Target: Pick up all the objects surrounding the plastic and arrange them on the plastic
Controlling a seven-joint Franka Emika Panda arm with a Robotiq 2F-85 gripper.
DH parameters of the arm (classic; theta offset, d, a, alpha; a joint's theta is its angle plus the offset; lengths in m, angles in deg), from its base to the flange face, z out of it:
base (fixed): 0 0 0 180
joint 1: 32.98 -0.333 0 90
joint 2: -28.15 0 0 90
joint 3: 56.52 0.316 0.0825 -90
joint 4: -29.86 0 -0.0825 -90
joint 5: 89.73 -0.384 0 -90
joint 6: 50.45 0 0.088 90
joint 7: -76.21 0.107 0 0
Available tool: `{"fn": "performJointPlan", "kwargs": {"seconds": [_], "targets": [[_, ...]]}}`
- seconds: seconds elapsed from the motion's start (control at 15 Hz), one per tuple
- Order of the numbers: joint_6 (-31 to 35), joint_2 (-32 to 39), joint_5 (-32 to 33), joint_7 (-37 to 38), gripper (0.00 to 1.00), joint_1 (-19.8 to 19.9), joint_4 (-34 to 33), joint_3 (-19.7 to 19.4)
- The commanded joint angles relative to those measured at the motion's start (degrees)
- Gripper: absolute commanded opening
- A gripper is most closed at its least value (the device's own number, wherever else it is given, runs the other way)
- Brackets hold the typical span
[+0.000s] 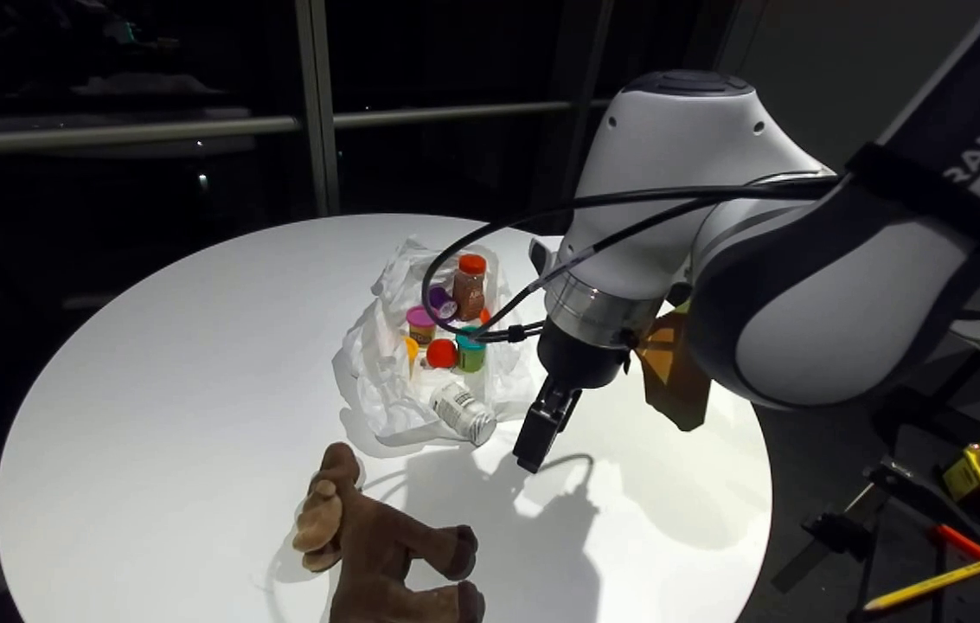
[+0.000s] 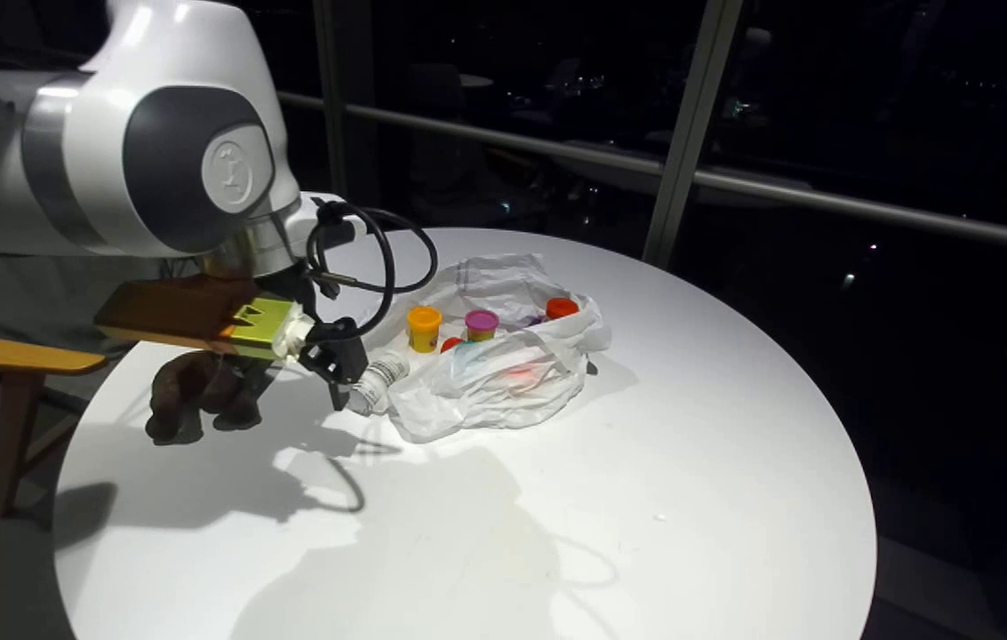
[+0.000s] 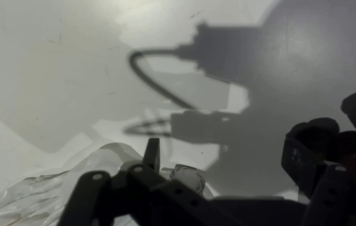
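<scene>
In an exterior view, small lidded plastic pots in several colours (image 1: pixel 442 353) sit gathered on the crumpled white translucent plastic sheet (image 1: pixel 371 372), presumably already arranged. At its five o'clock edge lies a white labelled bottle (image 1: pixel 462 414), long axis half past ten to half past four. Outside, toward seven o'clock, lies the brown plush animal toy (image 1: pixel 375 538), long axis roughly twelve to six, apparent head toward twelve, legs toward three. The black two-fingered gripper (image 3: pixel 222 153) is spread wide, holding nothing, probably to span the bottle.
</scene>
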Motion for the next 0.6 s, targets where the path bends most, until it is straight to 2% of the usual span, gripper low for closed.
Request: {"fn": "performJointPlan", "kwargs": {"seconds": [0.0,0.27,0.53], "targets": [[2.07,2.74,-3.02,-2.32,1.0,0.75,-3.14,1.08],[2.56,6.16,-4.2,-2.24,1.0,0.01,-7.12,0.52],[1.61,9.71,-5.44,-3.09,1.0,1.48,-11.56,1.16]]}}
